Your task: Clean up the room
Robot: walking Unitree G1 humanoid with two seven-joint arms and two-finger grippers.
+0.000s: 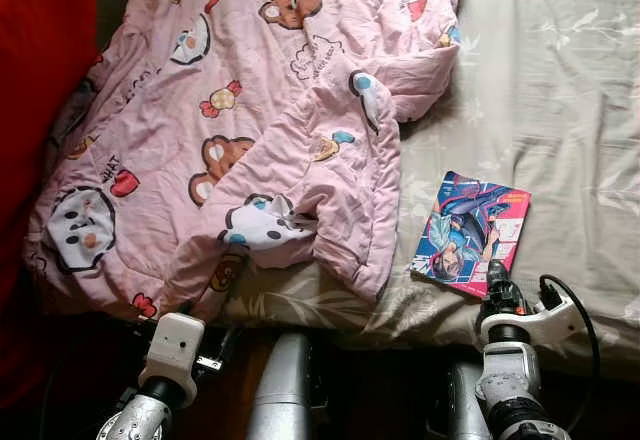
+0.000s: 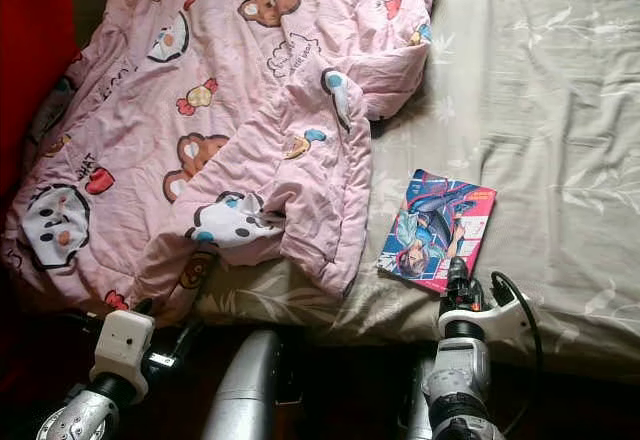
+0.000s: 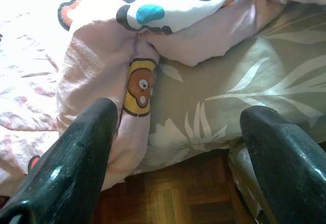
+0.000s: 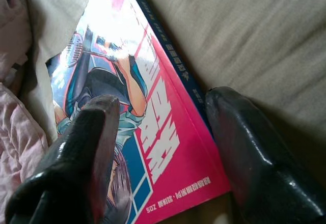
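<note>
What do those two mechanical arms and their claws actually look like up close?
Both arms are silver metal tubes with white box-like wrist housings. The right claw has a black cable looping beside its wrist. Each claw, like the left claw, has two long, glossy black fingers with rounded tips.

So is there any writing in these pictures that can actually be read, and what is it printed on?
"205": small print at the cover's edge on the book, seen upside down in the right wrist view; the last character is uncertain.
Large white title characters on the book's pink cover: present, but I cannot read them.
Small characters along the book's dark spine: too small to read.
Dark lettering printed on the pink blanket: "WHAT" beside a red heart; the rest is too blurred to read.
</note>
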